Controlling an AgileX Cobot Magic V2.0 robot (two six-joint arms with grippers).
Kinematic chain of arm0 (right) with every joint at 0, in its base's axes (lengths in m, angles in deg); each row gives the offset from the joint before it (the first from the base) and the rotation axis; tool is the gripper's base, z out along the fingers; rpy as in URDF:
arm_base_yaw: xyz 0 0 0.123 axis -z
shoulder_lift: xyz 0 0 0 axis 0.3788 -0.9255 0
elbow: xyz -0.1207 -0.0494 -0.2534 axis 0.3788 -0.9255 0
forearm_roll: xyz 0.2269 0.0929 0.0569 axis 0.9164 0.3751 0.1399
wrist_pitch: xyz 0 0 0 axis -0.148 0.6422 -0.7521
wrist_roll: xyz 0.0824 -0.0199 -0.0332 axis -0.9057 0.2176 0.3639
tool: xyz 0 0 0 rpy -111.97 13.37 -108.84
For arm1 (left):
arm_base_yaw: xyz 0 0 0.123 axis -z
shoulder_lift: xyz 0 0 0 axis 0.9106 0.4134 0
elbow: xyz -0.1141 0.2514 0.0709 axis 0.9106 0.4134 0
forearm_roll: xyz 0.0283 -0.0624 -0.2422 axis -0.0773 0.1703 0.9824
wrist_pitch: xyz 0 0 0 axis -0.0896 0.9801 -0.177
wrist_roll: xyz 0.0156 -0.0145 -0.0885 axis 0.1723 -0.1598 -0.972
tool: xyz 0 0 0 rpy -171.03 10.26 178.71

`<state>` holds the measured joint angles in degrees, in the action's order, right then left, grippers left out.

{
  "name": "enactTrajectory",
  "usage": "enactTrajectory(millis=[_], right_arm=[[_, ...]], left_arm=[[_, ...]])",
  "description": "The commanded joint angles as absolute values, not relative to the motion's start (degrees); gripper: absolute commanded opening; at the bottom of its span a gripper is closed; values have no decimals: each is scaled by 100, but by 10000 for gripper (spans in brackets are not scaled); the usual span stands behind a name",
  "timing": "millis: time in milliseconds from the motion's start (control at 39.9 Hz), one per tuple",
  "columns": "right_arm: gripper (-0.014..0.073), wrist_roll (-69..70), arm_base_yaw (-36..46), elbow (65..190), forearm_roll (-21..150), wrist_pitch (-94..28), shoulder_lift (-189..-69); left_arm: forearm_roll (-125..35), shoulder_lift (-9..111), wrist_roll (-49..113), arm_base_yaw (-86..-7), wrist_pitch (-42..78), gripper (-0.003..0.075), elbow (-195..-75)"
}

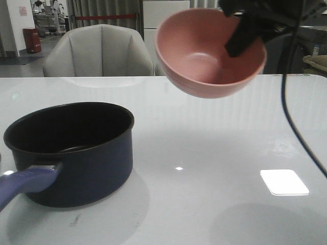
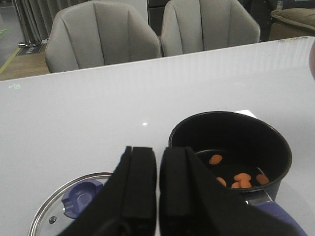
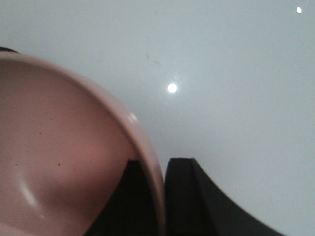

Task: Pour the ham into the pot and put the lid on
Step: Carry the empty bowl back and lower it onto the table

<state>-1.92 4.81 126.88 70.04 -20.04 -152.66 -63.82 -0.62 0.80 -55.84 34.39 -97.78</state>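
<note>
The dark navy pot stands at the front left of the table, its purple-blue handle toward me. In the left wrist view several orange ham pieces lie inside the pot. The glass lid with its purple-blue knob lies flat on the table beside the pot. My left gripper is shut and empty above the gap between lid and pot. My right gripper is shut on the rim of the pink bowl, held high and tilted; the bowl looks empty inside.
Grey chairs stand behind the white table's far edge. A black cable hangs down from the right arm. Bright light reflections lie on the table at the right.
</note>
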Motion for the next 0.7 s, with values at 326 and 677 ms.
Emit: enactTrajectory(millis=[326, 677], right_arm=[[137, -815, 1739, 12892, 6983, -964, -15545], [209, -810, 1907, 12892, 6906, -951, -16435]], left_arm=[[-6319, -2, 17, -5545, 3038, 124, -9932], [-6319, -2, 17, -5545, 3030, 124, -9932]])
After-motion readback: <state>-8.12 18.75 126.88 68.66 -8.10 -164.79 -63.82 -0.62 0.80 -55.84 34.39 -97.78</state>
